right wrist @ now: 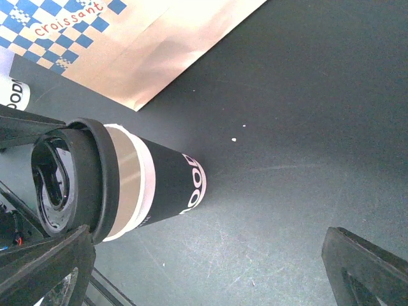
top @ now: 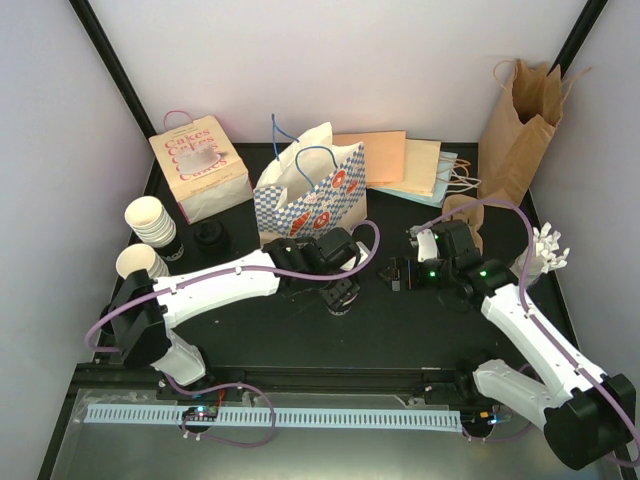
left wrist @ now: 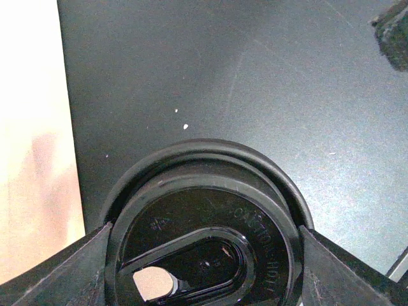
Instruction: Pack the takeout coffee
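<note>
A robot lab booth: plain white panels (top: 350,60) between black posts (top: 105,55) wall in a black desk (top: 400,322), with a left arm (top: 215,285) and a right arm (top: 530,322) bolted at its near edge. Takeaway-shop goods stand on it: a checked bag (top: 310,200), a brown bag (top: 520,125), a cake box (top: 200,168), stacked cups (top: 150,222).

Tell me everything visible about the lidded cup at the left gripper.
The cup has a black body with white lettering, a cream band near its top, and a glossy black plastic lid with embossed text and a sip hole. It appears upright on the black table, near the checkered bag. The left gripper clamps the lid's rim from both sides.
</note>
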Robot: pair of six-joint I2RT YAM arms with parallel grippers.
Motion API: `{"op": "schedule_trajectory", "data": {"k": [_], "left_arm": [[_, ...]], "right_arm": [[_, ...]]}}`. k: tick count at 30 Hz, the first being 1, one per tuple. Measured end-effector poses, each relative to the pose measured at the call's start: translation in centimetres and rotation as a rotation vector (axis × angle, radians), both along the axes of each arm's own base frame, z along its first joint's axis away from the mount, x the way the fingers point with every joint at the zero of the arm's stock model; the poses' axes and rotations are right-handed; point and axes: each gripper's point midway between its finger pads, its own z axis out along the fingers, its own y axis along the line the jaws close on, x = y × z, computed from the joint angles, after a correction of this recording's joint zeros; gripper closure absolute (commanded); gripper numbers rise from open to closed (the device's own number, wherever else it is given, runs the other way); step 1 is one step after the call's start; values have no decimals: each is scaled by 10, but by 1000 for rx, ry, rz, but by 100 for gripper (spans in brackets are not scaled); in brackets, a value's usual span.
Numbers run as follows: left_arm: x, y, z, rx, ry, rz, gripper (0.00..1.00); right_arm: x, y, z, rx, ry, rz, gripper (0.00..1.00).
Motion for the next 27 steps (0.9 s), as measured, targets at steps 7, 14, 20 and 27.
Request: {"op": "schedule_trajectory", "data": {"k": [7,14,20,27], "left_arm": [[-2,3,-1,17,10,0,24],[-3,3,-1,17,10,-2,24],[-3,3,-3,23,13,-4,23],[-4,2,-12,45,26,-7,23]], "right_arm": [[0,0,-2,-2,8,1,0],[-1,2,-2,6,12,8,0],[-2,2,-3,8,17,11,0],[-4,2,-6,5,25,12,0]]}}
